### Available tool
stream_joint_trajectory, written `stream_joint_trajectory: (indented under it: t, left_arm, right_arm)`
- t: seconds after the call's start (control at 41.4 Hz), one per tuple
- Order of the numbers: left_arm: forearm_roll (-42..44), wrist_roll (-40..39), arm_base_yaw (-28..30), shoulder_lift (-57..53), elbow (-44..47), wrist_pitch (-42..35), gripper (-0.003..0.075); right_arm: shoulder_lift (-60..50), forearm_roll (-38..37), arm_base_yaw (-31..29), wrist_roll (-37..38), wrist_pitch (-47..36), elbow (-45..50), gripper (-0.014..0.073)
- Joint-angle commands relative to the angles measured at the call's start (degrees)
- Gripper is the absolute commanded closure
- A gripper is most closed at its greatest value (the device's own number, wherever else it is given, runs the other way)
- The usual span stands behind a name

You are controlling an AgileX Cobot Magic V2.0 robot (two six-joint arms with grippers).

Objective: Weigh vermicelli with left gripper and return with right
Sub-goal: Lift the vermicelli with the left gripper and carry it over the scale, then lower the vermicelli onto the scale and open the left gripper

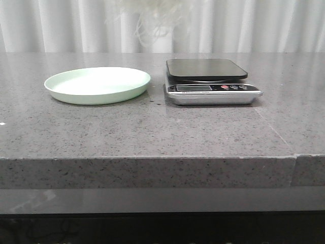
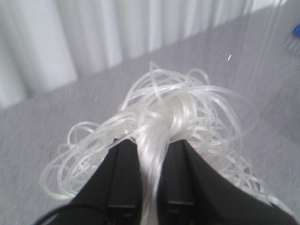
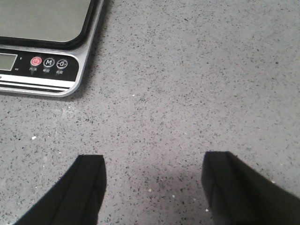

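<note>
The loose tangle of glossy translucent white vermicelli strands [image 2: 173,122] is pinched between the blocky matte black fingers of the left end effector [image 2: 152,154]. The right end effector [image 3: 152,180] (fingers spread wide, holding nothing) hovers over the speckled grey stone table [image 3: 197,84] beside the silver digital scale [image 3: 44,42].

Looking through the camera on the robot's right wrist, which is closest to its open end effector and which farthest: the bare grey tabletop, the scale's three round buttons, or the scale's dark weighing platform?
From the right end effector, in the right wrist view:
1. Grey tabletop, directly between and beneath the fingers.
2. Scale buttons, on the scale's silver front panel, off to one side.
3. Weighing platform, behind the buttons, at the far corner of the view.
</note>
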Motion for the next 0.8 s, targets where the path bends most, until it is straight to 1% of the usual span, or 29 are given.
stream_joint_trajectory:
  t: [0.0,0.242,0.338,0.508,0.58,0.653,0.774]
  left_arm:
    - [-0.2,-0.1,-2.1,-0.7,-3.4,-10.5,0.0575]
    - [-0.2,-0.1,-4.8,8.4,-10.9,-11.2,0.0575]
    - [-0.2,-0.1,-4.8,12.5,-14.2,-11.2,0.0575]
    - [-0.5,-0.1,-4.9,18.1,-17.3,-11.0,0.0565]
    - [-0.5,-0.1,-5.3,19.3,-17.7,-10.6,0.0531]
    - [-0.5,-0.1,-5.4,19.8,-17.7,-10.2,0.046]
    - [-0.5,-0.1,-5.4,20.1,-17.7,-9.1,0.0315]
  right_arm:
    - [-0.2,0.7,-0.3,-0.4,-2.9,-1.9,0.0054]
    - [-0.2,0.7,-0.3,-0.4,-2.9,-1.9,0.0054]
    - [-0.2,0.7,-0.3,-0.4,-2.9,-1.9,0.0054]
    - [-0.1,0.7,-0.3,-0.4,-2.9,-1.9,0.0054]
    - [-0.1,0.7,-0.3,-0.4,-2.9,-1.9,0.0054]
    - [-0.1,0.7,-0.3,-0.4,-2.9,-1.9,0.0054]
    - [-0.1,0.7,-0.3,-0.4,-2.9,-1.9,0.0054]
